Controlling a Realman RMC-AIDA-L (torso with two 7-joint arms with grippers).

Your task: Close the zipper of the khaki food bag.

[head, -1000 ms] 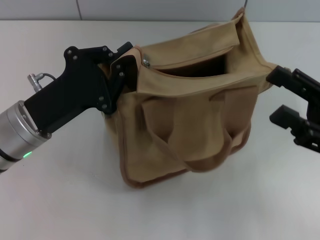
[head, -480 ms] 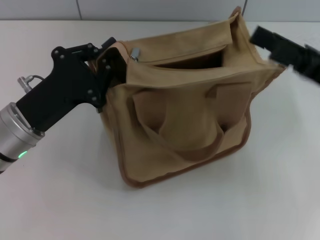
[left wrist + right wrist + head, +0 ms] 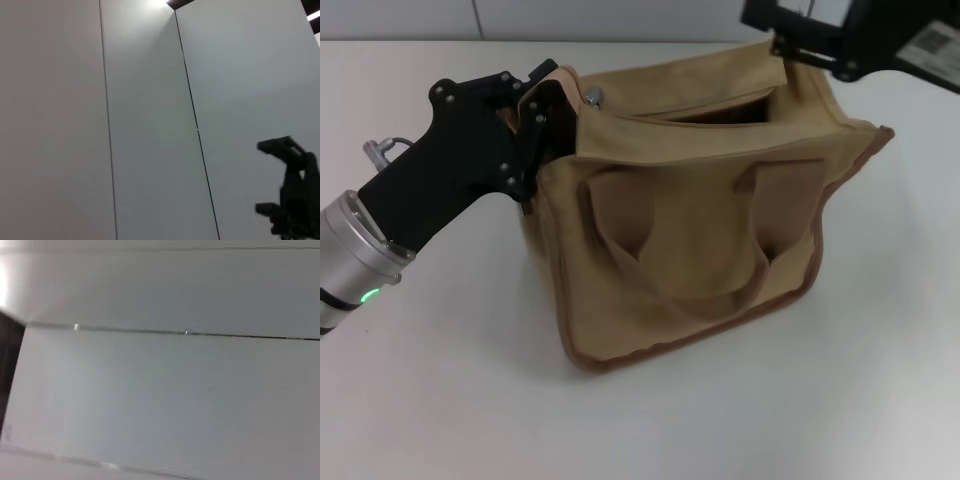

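Note:
The khaki food bag stands on the white table, its handles hanging down its front. Its zipper runs along the top and is open over most of its length. The silver pull tab sits at the left end. My left gripper is shut on the bag's left end fabric, right beside the pull tab. My right gripper hovers at the bag's raised far right corner. It also shows in the left wrist view, with its fingers apart. The right wrist view shows only wall.
The white table stretches around the bag, with a grey panelled wall behind it. My left arm reaches in from the left side.
My right gripper has swung from the bag's right side up to its far right corner. The bag's opening has narrowed, and my left gripper has kept hold of the left end.

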